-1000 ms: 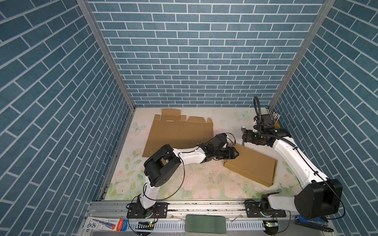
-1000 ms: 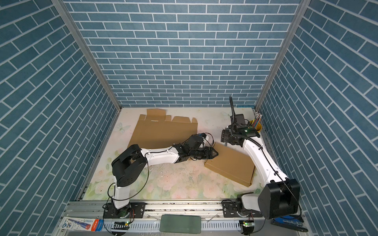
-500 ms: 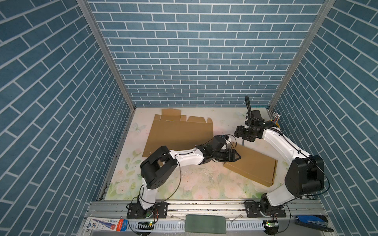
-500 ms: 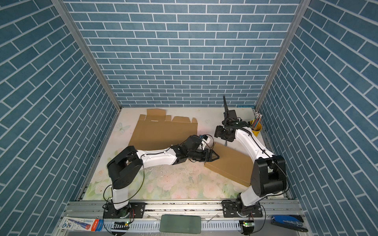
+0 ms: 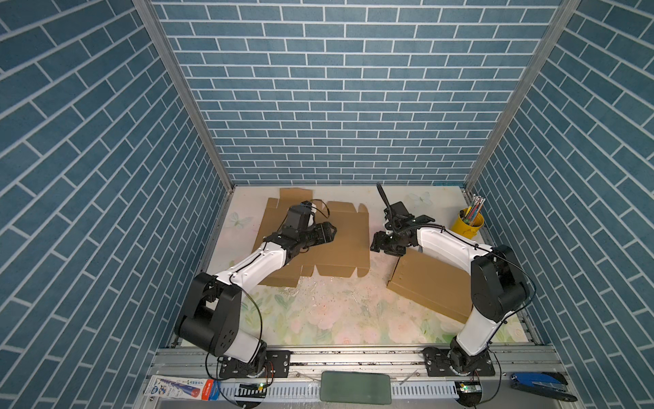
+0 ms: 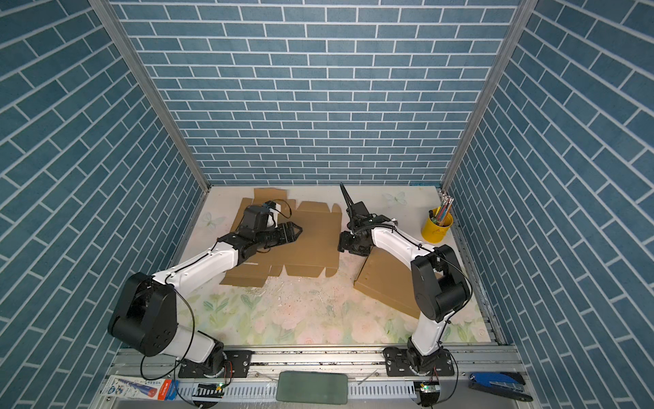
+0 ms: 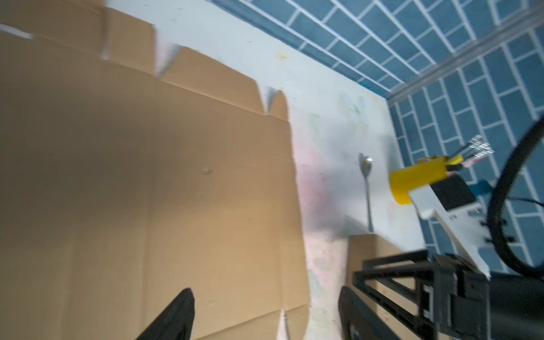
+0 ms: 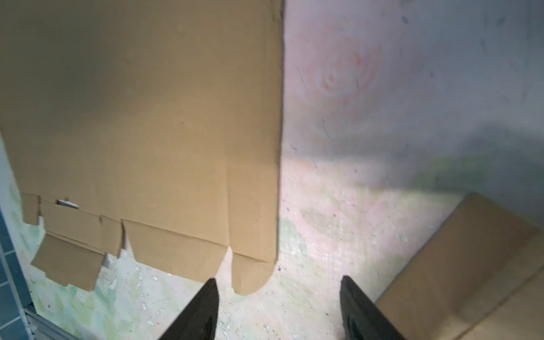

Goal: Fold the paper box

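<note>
Both my jaws stand wide, nothing held. Left gripper [image 5: 332, 232] hangs over the flat box blank [image 5: 339, 248], back left on the table [image 5: 318, 318]; right gripper [image 5: 375, 246] sits just off its right edge. Risk: the sheet lies flat, so my right fingertip may shove it sideways instead of getting under. My left arm [image 5: 258, 262] hides the blank's near-left part; the left tips don't touch it. Wrist views are blurred.

No legible text anywhere, only blurry unreadable print on the white-red-blue flat packet [image 5: 184, 387], near left
</note>
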